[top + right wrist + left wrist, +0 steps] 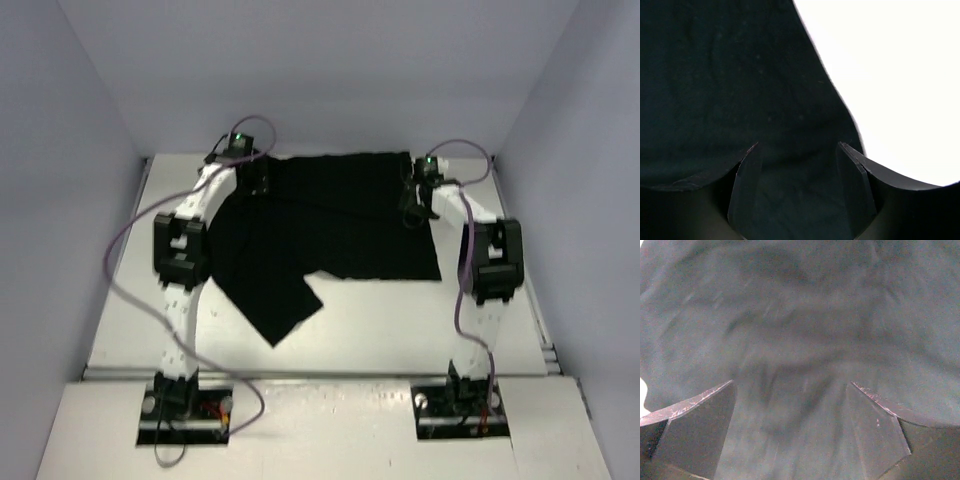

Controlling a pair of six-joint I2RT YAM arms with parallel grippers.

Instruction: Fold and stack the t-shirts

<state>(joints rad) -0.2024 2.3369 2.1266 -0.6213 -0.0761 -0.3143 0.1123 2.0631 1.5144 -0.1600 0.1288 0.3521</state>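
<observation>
from above, a plain black short-sleeved cloth t-shirt point(345, 215) lies spread on the pale flat desk point(400, 320). its body reaches toward the far edge, and one sleeve pokes out toward the near left. the left hand point(255, 180) sits low over the far left part of the t-shirt, and the right hand point(415, 200) sits at the far right corner. both are dark against dark cloth, so this view does not show how their jaws stand. the white arms reach forward from their bases at the near edge, with purple cables looping off them.

in the left wrist view, the black t-shirt point(800, 315) fills nearly the whole picture, soft and wrinkled. the left hand point(791, 383) is spread wide, and its two dark fingers point(695, 430) stand well apart with only cloth showing beyond them.

in the right wrist view, the t-shirt point(715, 75) covers the left and middle, and its edge curves down toward the right finger. bright bare desk point(900, 75) shows on the right. the right hand point(798, 144) has its jaws apart, less wide than the left's. cloth shows in the gap, and nothing looks pinched.
</observation>
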